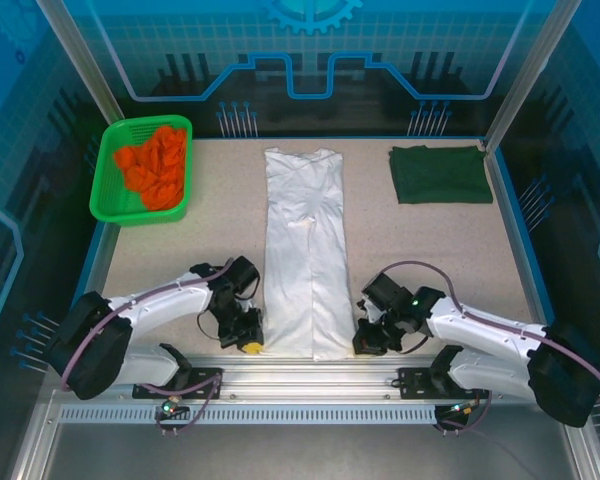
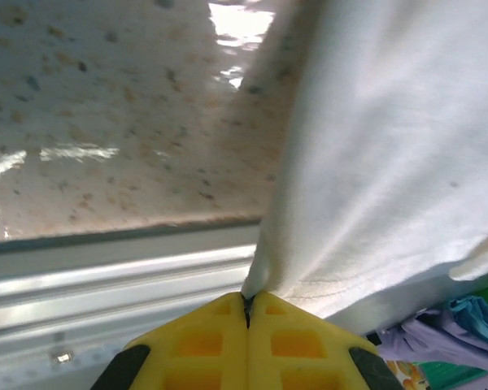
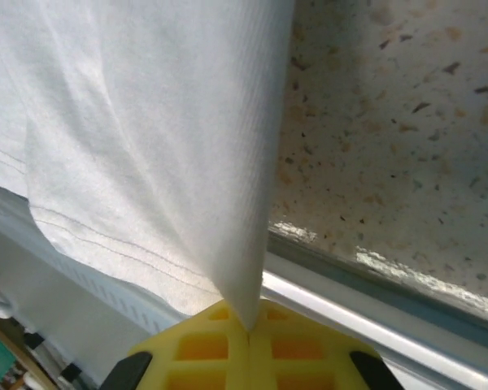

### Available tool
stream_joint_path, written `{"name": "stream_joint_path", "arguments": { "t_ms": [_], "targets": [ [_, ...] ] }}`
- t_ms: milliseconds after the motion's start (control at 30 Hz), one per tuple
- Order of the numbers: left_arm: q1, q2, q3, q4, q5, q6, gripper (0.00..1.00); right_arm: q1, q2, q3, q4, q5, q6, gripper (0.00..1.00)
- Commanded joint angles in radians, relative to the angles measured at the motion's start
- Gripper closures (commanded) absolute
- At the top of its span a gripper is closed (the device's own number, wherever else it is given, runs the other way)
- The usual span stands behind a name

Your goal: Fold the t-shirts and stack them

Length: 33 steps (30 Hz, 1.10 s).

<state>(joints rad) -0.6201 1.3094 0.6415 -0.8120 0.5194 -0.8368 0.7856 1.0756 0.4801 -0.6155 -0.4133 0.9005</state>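
white soft-cloth t-shirt (image 1: 305, 250): narrow strip down the middle of the speckled table (image 1: 180, 260) | left gripper (image 2: 246, 313) clamped on near-left hem corner, right gripper (image 3: 248, 325) on near-right | light, limp, likely to sag, so hem corners look the best hold | dark green folded t-shirt (image 1: 440, 175): far right

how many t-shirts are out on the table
2: white t-shirt laid lengthwise down the middle; dark green t-shirt folded at far right. The orange cloth in the basket may hide more.
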Motion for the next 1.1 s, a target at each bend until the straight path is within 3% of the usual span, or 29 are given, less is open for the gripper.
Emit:
{"name": "stream_joint_path", "arguments": {
  "t_ms": [0, 167, 400, 667, 900, 1000, 1067],
  "targets": [
    [0.017, -0.003, 0.133, -0.116, -0.009, 0.037, 1.0, -0.083, -0.001, 0.089, -0.113, -0.046, -0.032, 1.0],
    [0.16, 0.079, 0.329, -0.169, -0.013, 0.107, 0.99, -0.286, 0.146, 0.296, -0.233, -0.099, -0.095, 1.0],
    [0.268, 0.315, 0.657, -0.2, -0.085, 0.17, 1.0, -0.419, 0.473, 0.654, -0.279, -0.113, -0.155, 1.0],
    [0.372, 0.565, 0.895, -0.204, -0.133, 0.234, 1.0, -0.52, 0.88, 1.085, -0.349, -0.121, -0.216, 1.0],
    [0.431, 0.756, 1.038, -0.182, -0.149, 0.234, 0.98, -0.557, 1.125, 1.353, -0.426, -0.156, -0.217, 0.97],
    [0.441, 0.846, 1.126, -0.211, -0.151, 0.234, 0.9, -0.572, 1.186, 1.408, -0.436, -0.159, -0.205, 0.88],
    [0.45, 0.874, 1.162, -0.21, -0.178, 0.224, 0.86, -0.589, 1.203, 1.429, -0.424, -0.163, -0.19, 0.74]
  ]
}}
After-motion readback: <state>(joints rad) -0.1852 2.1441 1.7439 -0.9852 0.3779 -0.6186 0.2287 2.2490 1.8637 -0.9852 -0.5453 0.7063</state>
